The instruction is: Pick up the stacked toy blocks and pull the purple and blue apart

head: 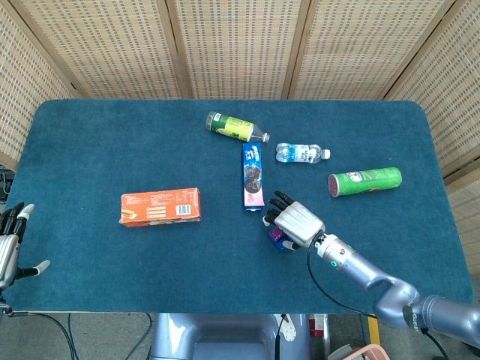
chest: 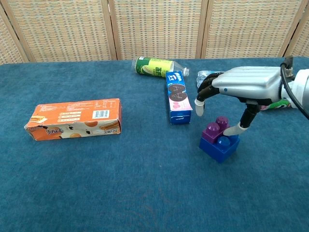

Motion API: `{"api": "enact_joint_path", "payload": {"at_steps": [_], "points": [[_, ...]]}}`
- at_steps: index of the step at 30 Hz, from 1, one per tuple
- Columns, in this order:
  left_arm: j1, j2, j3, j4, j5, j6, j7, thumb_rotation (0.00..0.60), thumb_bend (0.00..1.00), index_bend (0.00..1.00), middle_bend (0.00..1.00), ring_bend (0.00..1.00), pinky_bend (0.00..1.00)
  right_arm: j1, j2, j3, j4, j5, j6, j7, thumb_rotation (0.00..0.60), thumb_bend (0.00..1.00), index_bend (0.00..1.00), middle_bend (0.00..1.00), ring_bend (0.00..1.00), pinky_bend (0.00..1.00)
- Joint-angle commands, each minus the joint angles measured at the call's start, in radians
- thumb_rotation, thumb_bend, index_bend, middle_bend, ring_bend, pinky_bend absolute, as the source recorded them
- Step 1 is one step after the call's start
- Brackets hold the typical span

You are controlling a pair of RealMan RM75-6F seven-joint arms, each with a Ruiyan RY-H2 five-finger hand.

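The stacked blocks stand on the blue table, a purple block [chest: 215,128] sitting on a larger blue block [chest: 219,147]. In the head view only a bit of the purple block [head: 277,235] shows under my right hand [head: 297,221]. My right hand [chest: 244,83] hovers just above the stack with fingers spread. Its thumb tip [chest: 232,130] is at the stack's right side, beside the studs, and its fingers [chest: 199,105] hang left of the stack. It holds nothing. My left hand [head: 9,247] is at the table's near left edge, fingers apart and empty.
An orange box [chest: 73,119] lies to the left. A blue cookie box [chest: 178,98] lies just behind the stack. Behind that are a green bottle [chest: 155,67], a water bottle [head: 301,153] and a green can [head: 365,181].
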Motion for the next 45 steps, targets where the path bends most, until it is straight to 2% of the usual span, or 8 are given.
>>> {"api": "enact_joint_path", "payload": {"at_steps": [1, 4, 23, 26, 29, 32, 39, 45], "points": [[0.0, 0.0, 0.002, 0.0, 0.0, 0.0, 0.0, 0.6, 0.0, 0.0, 0.0, 0.0, 0.0, 0.012, -0.015, 0.0, 0.012, 0.025, -0.02, -0.032, 0.6, 0.27, 0.36, 0.31, 0.13, 0.05], [0.0, 0.001, 0.002, 0.0, -0.001, 0.0, -0.002, 0.6, 0.0, 0.0, 0.0, 0.0, 0.0, 0.018, -0.03, 0.001, 0.023, 0.048, -0.027, -0.055, 0.6, 0.3, 0.37, 0.34, 0.16, 0.05], [-0.002, 0.003, 0.006, -0.001, -0.002, 0.001, -0.003, 0.6, 0.0, 0.0, 0.0, 0.0, 0.0, 0.031, -0.041, -0.039, 0.063, 0.072, -0.031, -0.109, 0.6, 0.3, 0.37, 0.34, 0.16, 0.06], [-0.002, 0.003, 0.008, -0.002, 0.0, 0.001, -0.003, 0.6, 0.0, 0.0, 0.0, 0.0, 0.0, 0.031, -0.048, -0.046, 0.076, 0.065, -0.026, -0.107, 0.6, 0.3, 0.43, 0.4, 0.2, 0.1], [-0.002, 0.002, 0.009, -0.003, 0.001, 0.001, -0.003, 0.6, 0.0, 0.0, 0.0, 0.0, 0.0, 0.031, -0.063, -0.05, 0.094, 0.049, -0.007, -0.101, 0.6, 0.31, 0.56, 0.53, 0.3, 0.19], [-0.003, 0.002, 0.009, -0.003, 0.0, 0.0, -0.005, 0.6, 0.0, 0.0, 0.0, 0.0, 0.0, 0.028, -0.082, -0.051, 0.116, 0.019, 0.037, -0.071, 0.6, 0.32, 0.61, 0.59, 0.34, 0.22], [-0.008, 0.004, 0.008, 0.002, -0.008, -0.012, -0.012, 0.6, 0.0, 0.0, 0.0, 0.0, 0.0, 0.022, -0.087, -0.043, 0.15, -0.016, 0.112, 0.023, 0.6, 0.33, 0.61, 0.6, 0.34, 0.25], [-0.042, 0.002, -0.006, 0.029, -0.005, -0.069, -0.061, 0.6, 0.0, 0.0, 0.0, 0.0, 0.0, 0.018, -0.081, 0.009, 0.128, 0.0, 0.19, 0.185, 0.6, 0.33, 0.61, 0.6, 0.35, 0.26]]}}
